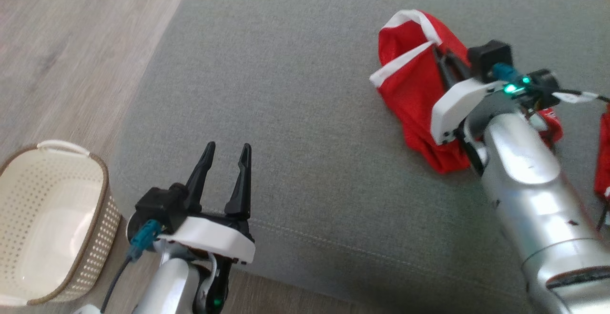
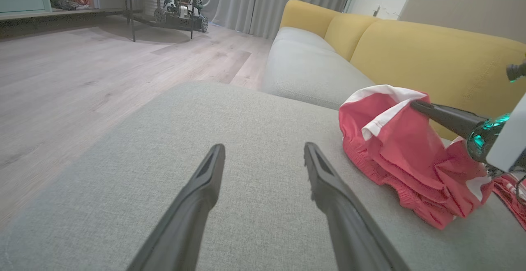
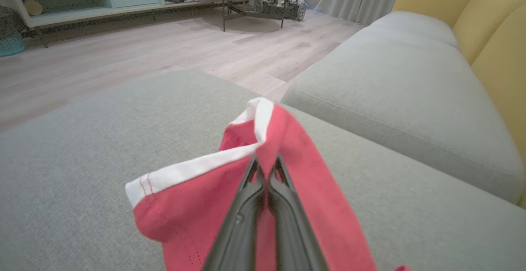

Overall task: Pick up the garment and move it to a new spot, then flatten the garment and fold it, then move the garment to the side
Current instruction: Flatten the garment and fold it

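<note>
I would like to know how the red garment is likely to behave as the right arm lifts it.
Probably floppy: the red garment sags in folds below the right tool, shut on its white-trimmed hem. Likely light, since one pinch holds a corner up. It may drag and bunch on the grey cushion.

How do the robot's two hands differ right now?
The left gripper has its fingers spread apart and empty; the right gripper has its fingers pinched shut on the red garment. The left gripper is by the cushion edge; the right gripper is farther in. Both have long dark fingers.
</note>
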Available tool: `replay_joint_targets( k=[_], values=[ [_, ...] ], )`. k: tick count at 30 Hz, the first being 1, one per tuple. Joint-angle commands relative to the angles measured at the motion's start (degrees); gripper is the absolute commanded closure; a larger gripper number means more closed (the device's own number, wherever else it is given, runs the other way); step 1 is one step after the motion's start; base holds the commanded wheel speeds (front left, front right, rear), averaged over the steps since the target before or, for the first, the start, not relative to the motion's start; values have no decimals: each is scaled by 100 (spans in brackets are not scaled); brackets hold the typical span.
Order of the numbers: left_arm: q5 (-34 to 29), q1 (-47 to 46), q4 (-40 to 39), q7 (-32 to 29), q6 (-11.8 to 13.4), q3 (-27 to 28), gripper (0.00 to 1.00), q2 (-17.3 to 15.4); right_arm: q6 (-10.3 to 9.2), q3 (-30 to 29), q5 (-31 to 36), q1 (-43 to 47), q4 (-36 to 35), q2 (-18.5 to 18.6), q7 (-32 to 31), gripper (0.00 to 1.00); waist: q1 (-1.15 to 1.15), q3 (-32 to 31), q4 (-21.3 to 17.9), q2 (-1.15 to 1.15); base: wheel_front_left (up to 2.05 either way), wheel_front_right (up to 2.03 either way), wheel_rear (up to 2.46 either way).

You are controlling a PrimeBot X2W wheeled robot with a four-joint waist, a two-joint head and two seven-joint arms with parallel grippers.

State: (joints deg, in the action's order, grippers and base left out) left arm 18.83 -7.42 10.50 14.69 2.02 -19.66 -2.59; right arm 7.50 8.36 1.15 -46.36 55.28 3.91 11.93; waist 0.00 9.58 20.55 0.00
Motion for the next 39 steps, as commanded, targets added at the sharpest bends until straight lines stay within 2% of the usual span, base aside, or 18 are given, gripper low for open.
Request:
replay_joint_targets(
  k=[1, 9, 12, 14, 17, 20, 26, 29, 31, 32, 33, 36, 39],
  values=[
    [29, -166, -164, 30, 7, 159, 0, -29, -1, -22, 80, -304, -156, -15, 86, 100, 0, -89, -52, 0, 0, 0, 0],
    [-33, -22, -105, 30, -15, 139, 0, -29, -1, -405, 537, -1246, -295, 488, 202, 100, 0, -434, -165, 0, 0, 0, 0],
    [-36, 26, -103, 30, -12, 104, 0, -29, -1, -319, 774, -1675, -486, 561, 267, 100, 0, -501, -162, 0, 0, 0, 0],
    [-30, 55, -122, 30, 2, 81, 0, -29, -1, -56, 927, -1872, -670, 549, 293, 100, 0, -519, -156, 0, 0, 0, 0],
    [-26, 93, -150, 30, 14, 54, 0, -29, -1, 626, 940, -1871, -1078, 454, 303, 100, 0, -525, -146, 0, 0, 0, 0],
    [-24, 133, -151, 30, 12, 51, 0, -29, -1, 1686, 652, -1472, -1155, 405, 305, 100, 0, -544, -139, 0, 0, 0, 0],
    [-70, 127, -114, 30, -13, 83, 0, -29, -1, 4053, -555, -636, -752, 446, 306, 100, 0, -551, -168, 0, 0, 0, 0],
    [-79, 53, -132, 30, -25, 99, 0, -29, -1, 4954, -1186, -504, -631, 472, 306, 100, 0, -461, -180, 0, 0, 0, 0],
    [-74, 25, -137, 30, -27, 98, 0, -29, -1, 5173, -1407, -499, -601, 484, 306, 100, 0, -437, -180, 0, 0, 0, 0],
    [-71, 5, -133, 30, -35, 88, 0, -29, -1, 5357, -1641, -493, -590, 490, 306, 22, 0, -420, -178, 0, 0, 0, 0],
    [-69, -8, -124, 30, -40, 74, 0, -29, -1, 5533, -1854, -502, -568, 506, 306, 0, 0, -403, -176, 0, 0, 0, 0],
    [-55, -38, -120, 30, -37, 50, 0, -29, -1, 5863, -2316, -647, -578, 613, 307, 0, 0, -344, -186, 0, 0, 0, 0],
    [-50, -45, -133, 30, -11, 81, 0, -29, -1, 5801, -2597, -821, -551, 757, 307, 0, 0, -315, -247, 0, 0, 0, 0]
  ],
)
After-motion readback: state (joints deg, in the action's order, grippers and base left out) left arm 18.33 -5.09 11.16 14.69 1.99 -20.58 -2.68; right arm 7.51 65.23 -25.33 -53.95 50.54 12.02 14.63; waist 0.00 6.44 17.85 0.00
